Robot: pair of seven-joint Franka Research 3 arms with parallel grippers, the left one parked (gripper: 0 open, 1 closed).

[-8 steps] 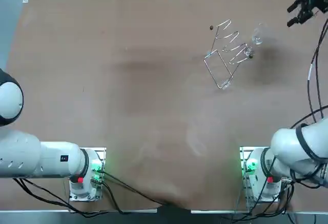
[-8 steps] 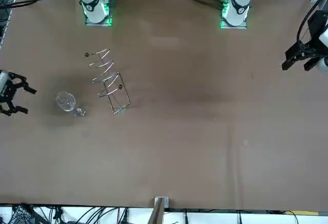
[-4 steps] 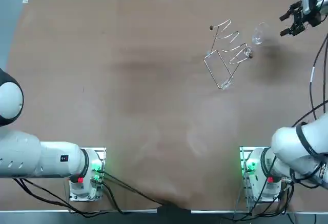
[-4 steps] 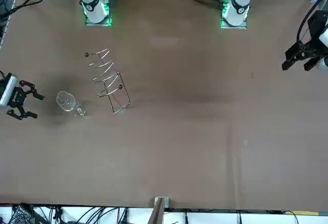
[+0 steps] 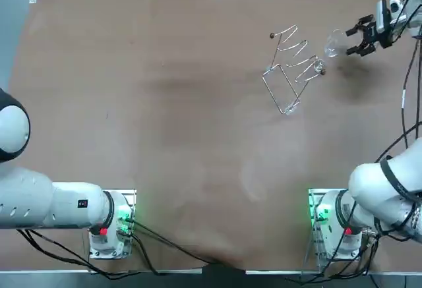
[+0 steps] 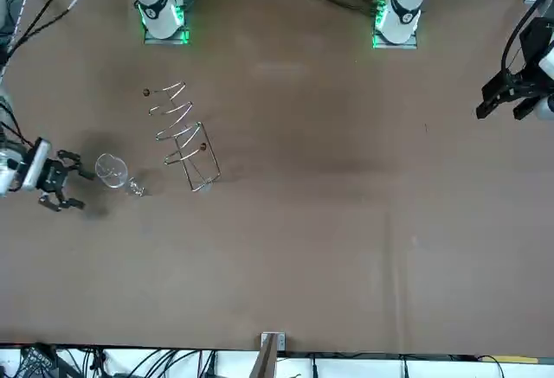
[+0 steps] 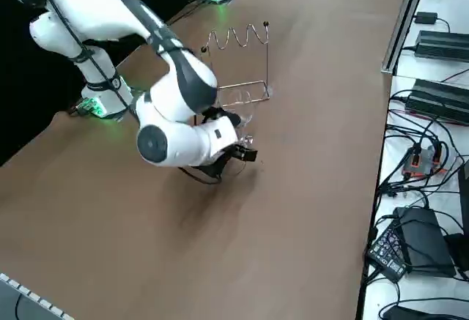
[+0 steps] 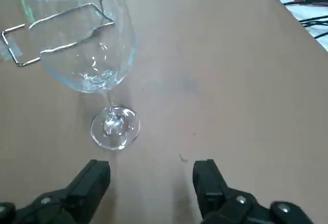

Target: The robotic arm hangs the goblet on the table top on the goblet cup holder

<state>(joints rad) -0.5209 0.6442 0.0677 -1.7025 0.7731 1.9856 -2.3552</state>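
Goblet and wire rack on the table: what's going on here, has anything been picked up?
Nothing is picked up yet. The right arm's claw is down low over the table, open, with its fingers pointing at the goblet. The goblet stands on the table right beside the wire cup holder, and the claw is not touching it. The holder has no glass hanging on it, so the hanging step is not yet done.

loc: robotics lab | evid: arm bases [image 5: 328, 217] w/ green LEDs on table [image 5: 165, 103], cables [image 7: 421, 160] + black boxes [image 7: 442, 44] at edge
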